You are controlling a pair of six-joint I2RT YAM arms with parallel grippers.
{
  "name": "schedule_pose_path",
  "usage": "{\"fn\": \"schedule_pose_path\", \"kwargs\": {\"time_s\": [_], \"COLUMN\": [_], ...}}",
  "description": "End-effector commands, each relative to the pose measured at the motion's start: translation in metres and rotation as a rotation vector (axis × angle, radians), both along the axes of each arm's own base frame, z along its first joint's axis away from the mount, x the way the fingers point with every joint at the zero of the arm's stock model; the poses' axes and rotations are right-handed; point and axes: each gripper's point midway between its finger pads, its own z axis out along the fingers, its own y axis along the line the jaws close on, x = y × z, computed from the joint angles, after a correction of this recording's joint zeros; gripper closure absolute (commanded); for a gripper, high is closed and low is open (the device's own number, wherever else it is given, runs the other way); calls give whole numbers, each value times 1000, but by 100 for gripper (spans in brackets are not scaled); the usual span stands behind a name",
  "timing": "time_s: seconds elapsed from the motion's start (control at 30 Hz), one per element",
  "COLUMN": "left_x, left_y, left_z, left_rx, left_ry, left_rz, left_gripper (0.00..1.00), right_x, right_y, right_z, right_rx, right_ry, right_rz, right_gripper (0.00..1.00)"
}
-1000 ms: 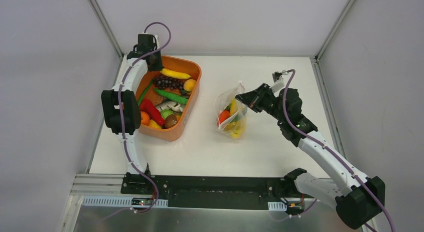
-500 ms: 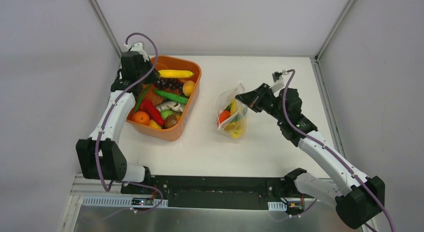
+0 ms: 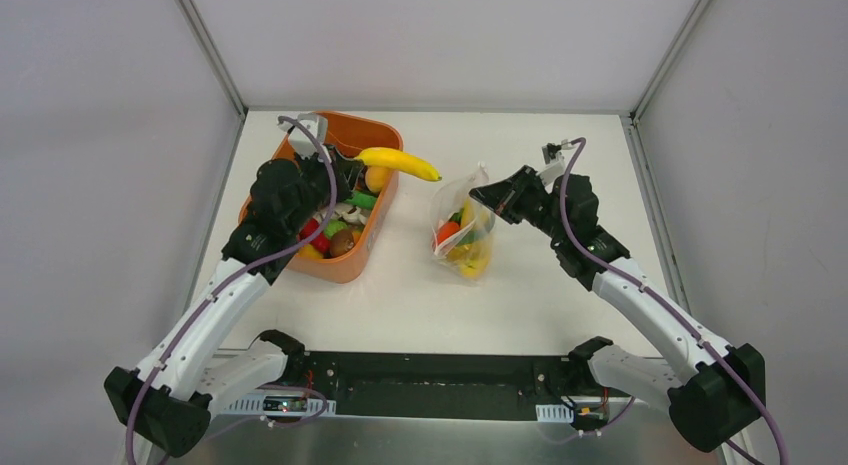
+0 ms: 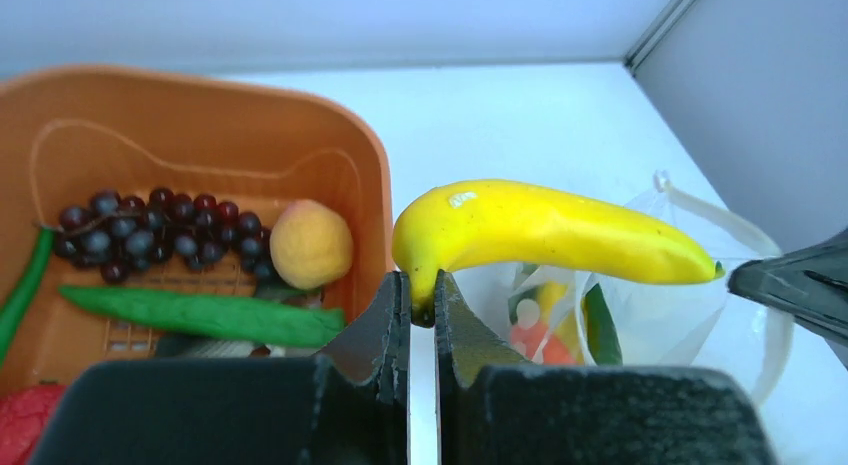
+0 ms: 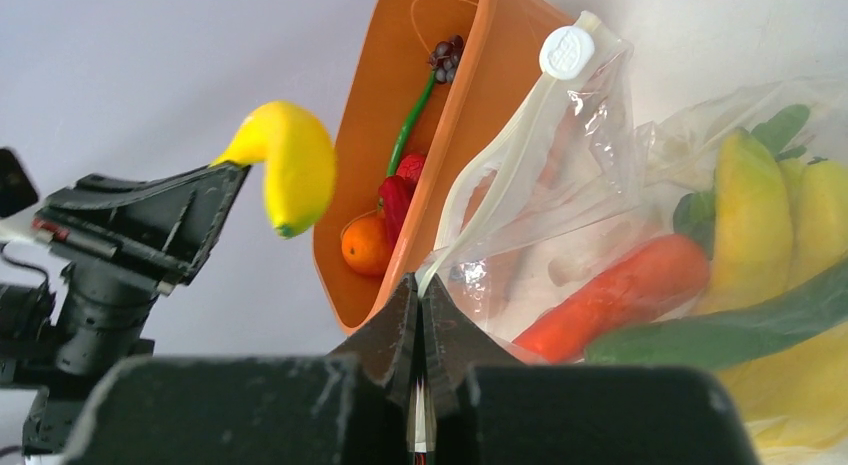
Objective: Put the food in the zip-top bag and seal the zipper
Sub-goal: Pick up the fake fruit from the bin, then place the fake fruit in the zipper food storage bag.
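Note:
My left gripper (image 3: 350, 163) (image 4: 422, 295) is shut on the stem end of a yellow banana (image 3: 400, 163) (image 4: 540, 230) and holds it in the air over the right rim of the orange tub (image 3: 385, 200), pointing toward the bag. My right gripper (image 3: 482, 193) (image 5: 420, 285) is shut on the mouth edge of the clear zip-top bag (image 3: 462, 225) (image 5: 610, 185), holding it up and open. Its pale zipper strip (image 5: 505, 175) runs up from my fingertips. Inside the bag lie an orange carrot (image 5: 615, 295), yellow bananas (image 5: 750, 220) and green pieces.
The orange tub (image 4: 370, 185) holds dark grapes (image 4: 150, 230), a peach-coloured fruit (image 4: 311, 243), a green pod (image 4: 200, 315) and red and orange pieces. White walls close the table at the back and both sides.
My left arm swung from the tub's far left corner to its right side, lifting the banana out and carrying it toward the bag. The right arm and the bag stayed in place.

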Motion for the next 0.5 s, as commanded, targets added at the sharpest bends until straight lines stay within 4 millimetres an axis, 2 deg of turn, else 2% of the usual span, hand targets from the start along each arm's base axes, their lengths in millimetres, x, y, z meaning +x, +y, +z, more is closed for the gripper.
{"fn": "schedule_pose_path", "kwargs": {"time_s": [0.0, 0.07, 0.27, 0.47], "left_x": [-12, -16, -22, -26], "left_y": [-1, -7, -24, -39], "left_z": [37, 39, 37, 31], "left_rx": [39, 79, 226, 352], "left_ry": [-249, -307, -343, -319], "left_rz": [-13, -40, -64, -44], "left_gripper": [100, 100, 100, 100], "right_x": [7, 7, 7, 6], "right_y": [-1, 0, 7, 6], "right_z": [26, 25, 26, 28], "right_rx": [58, 64, 78, 83], "right_ry": [-74, -69, -59, -62], "right_rz": [-30, -23, 8, 7], "right_gripper": [100, 100, 100, 100]}}
